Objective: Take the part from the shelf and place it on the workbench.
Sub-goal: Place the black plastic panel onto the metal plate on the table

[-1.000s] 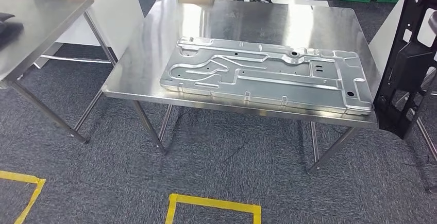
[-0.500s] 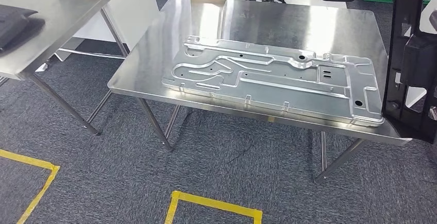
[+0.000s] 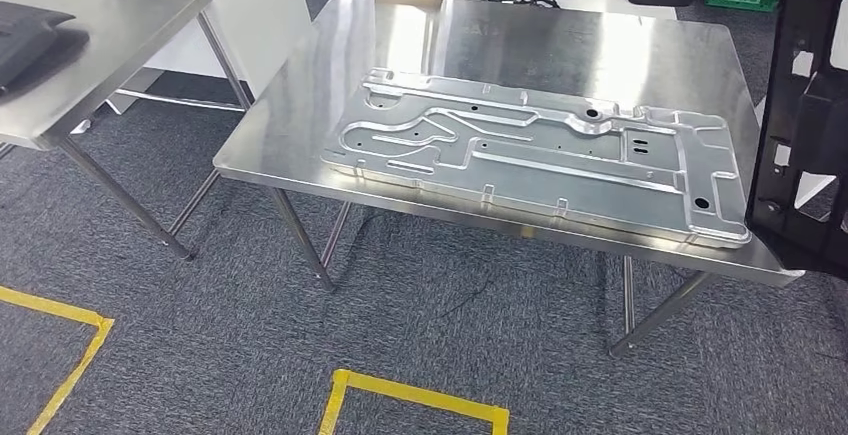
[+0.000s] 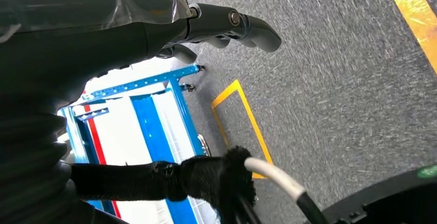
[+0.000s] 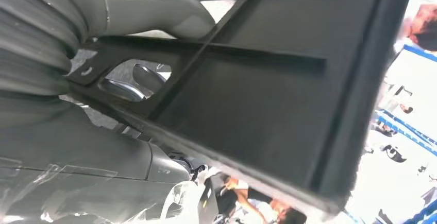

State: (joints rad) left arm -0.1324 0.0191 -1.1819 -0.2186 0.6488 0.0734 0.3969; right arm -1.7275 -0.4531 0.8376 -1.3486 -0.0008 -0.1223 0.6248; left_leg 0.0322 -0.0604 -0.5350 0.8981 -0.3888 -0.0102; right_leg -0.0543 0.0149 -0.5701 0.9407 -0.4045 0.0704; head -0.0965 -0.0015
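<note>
Carry step, as I judge it: my right hand [image 5: 129,54] grips the black part [image 3: 805,125], thumb over its frame and fingers [image 5: 147,77] through a cutout, holding it upright just off the counter [image 3: 300,120]'s far-right edge. Left hand [image 4: 206,26] hangs above carpet, fingers loosely curled, holding nothing. The silver panel [image 3: 540,150] covers mid-counter. Next: swing the part over bare steel. Since a second ago, my view has shifted; the counter sits further right.

Looking down from head height onto workbench [image 3: 640,55]; wrist views close behind hands, only the right showing black part [image 3: 805,125] [image 5: 268,105].
</note>
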